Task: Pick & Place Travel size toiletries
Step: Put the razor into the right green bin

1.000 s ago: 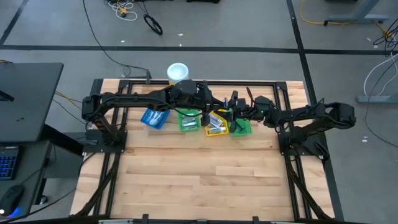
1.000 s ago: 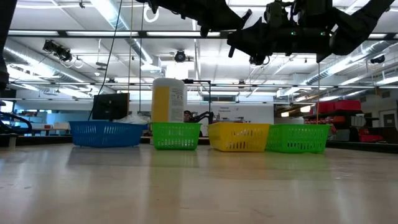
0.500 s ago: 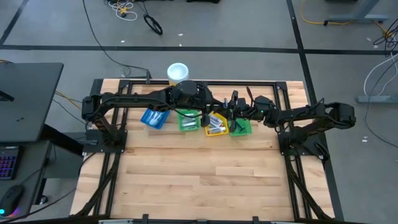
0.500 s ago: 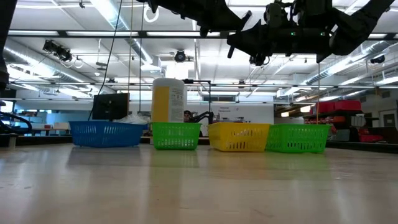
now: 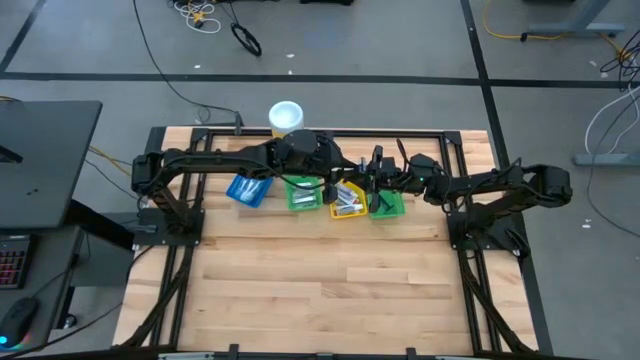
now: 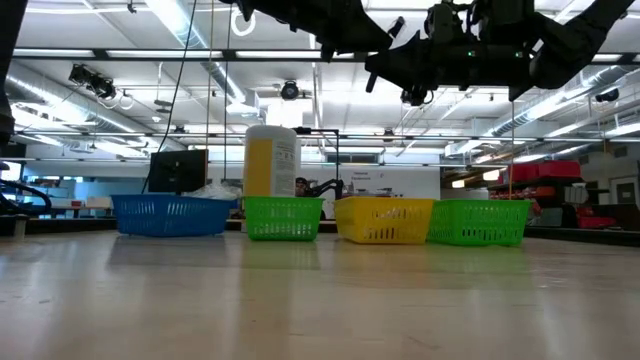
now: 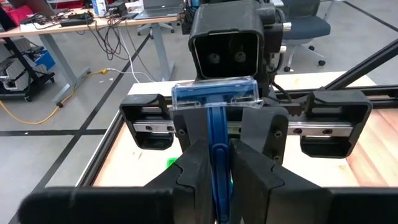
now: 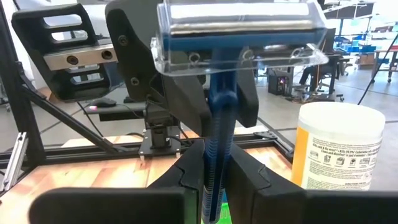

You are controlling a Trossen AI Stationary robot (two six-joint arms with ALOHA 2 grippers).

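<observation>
Razor (image 7: 214, 118) sits pinched between both end effectors, in the air above the yellow bin (image 5: 347, 200) at the far side of the bench (image 5: 330, 280). My left end effector (image 7: 214, 177) is clamped on the blue handle, and my right end effector (image 8: 214, 171) grips the same handle from the opposite side. I judge the risk to be in the handover: if both let go together, or one pulls while the other holds, the razor could twist and fall outside the bins. In each wrist view its long axis runs straight out between the fingers, with the clear-capped head crosswise.
</observation>
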